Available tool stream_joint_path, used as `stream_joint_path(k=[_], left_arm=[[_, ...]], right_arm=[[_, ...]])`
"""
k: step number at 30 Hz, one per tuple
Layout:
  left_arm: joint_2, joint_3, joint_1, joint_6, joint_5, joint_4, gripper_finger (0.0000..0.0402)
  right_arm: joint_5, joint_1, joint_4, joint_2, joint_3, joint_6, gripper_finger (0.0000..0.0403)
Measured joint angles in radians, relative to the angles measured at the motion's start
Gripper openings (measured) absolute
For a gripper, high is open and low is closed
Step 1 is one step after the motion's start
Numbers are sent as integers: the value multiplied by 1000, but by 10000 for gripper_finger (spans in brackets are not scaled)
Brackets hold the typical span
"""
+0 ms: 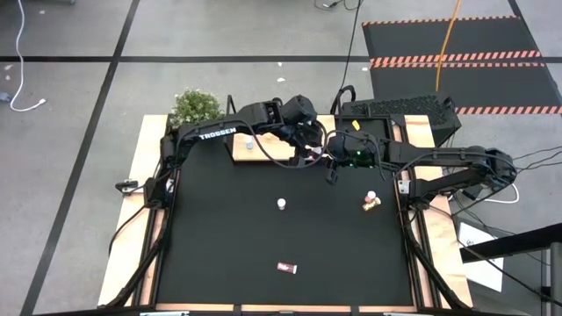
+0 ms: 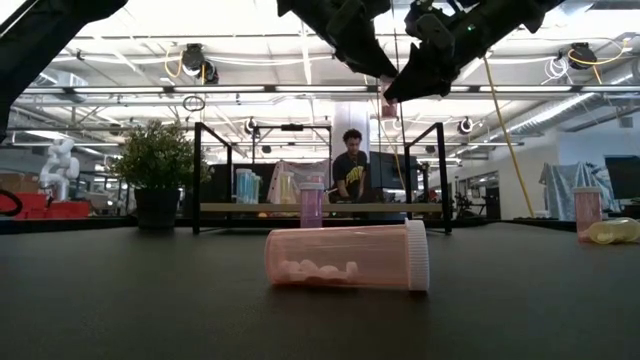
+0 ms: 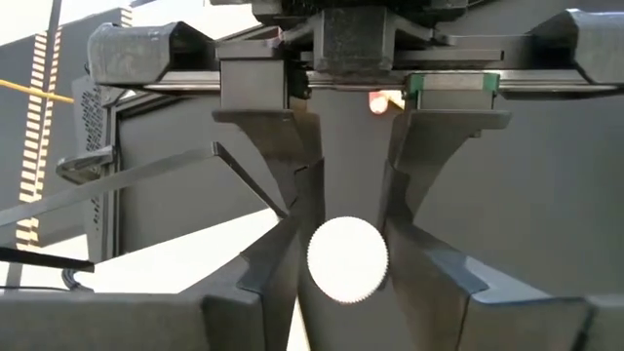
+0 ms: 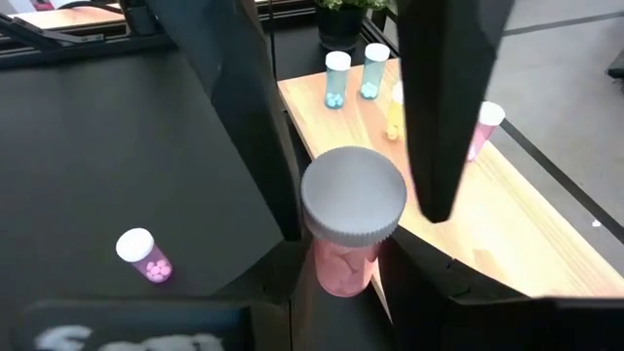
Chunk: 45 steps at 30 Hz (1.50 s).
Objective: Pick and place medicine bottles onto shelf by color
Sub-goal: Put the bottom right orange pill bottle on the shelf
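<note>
A pink medicine bottle with a pale cap hangs in the air above the table's far middle, near the shelf. My left gripper reaches it from the left and my right gripper from the right; both are shut on it. The shelf, a light wooden board, carries two blue bottles, a yellow one and a pink one, all standing on their bases. On the black table a pink bottle stands upright and a pale pink bottle lies on its side. Another pink bottle stands beside a yellow one. My left gripper has the bottle's cap between its two fingers, one on each side of its ribbed rim. The fingers slant down from the table's left. My right gripper pinches the pink body just below the cap. It slants down from the table's right. The bottle stands upright, cap up, lifted clear of the table.
A green bushy plant stands at the far left corner beside the shelf. A black device sits behind the far right edge. In the low view a person shows in the room beyond the table.
</note>
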Motion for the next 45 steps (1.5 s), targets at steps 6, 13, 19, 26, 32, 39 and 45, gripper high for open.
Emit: stream_joint_path(k=[6, 13, 19, 26, 32, 39, 45], left_arm=[[0, 0, 6, 10, 7, -3, 139], [-1, 1, 8, 5, 4, -19, 176], [-1, 1, 10, 6, -6, -30, 198], [-1, 1, 10, 7, -3, -31, 155], [0, 0, 10, 7, -2, -31, 117], [1, -1, 14, 6, -3, -25, 132], [2, -1, 38, -21, -20, -20, 131]], right_arm=[[4, -1, 6, 0, 0, -13, 96], [2, -1, 23, 0, -1, -46, 96], [1, 0, 33, -2, -1, -46, 96], [4, 0, 31, -2, -1, -42, 96], [6, -1, 30, -3, -1, -41, 96], [4, -19, 5, -3, 2, -28, 117], [27, -38, -53, -3, 1, 26, 177]])
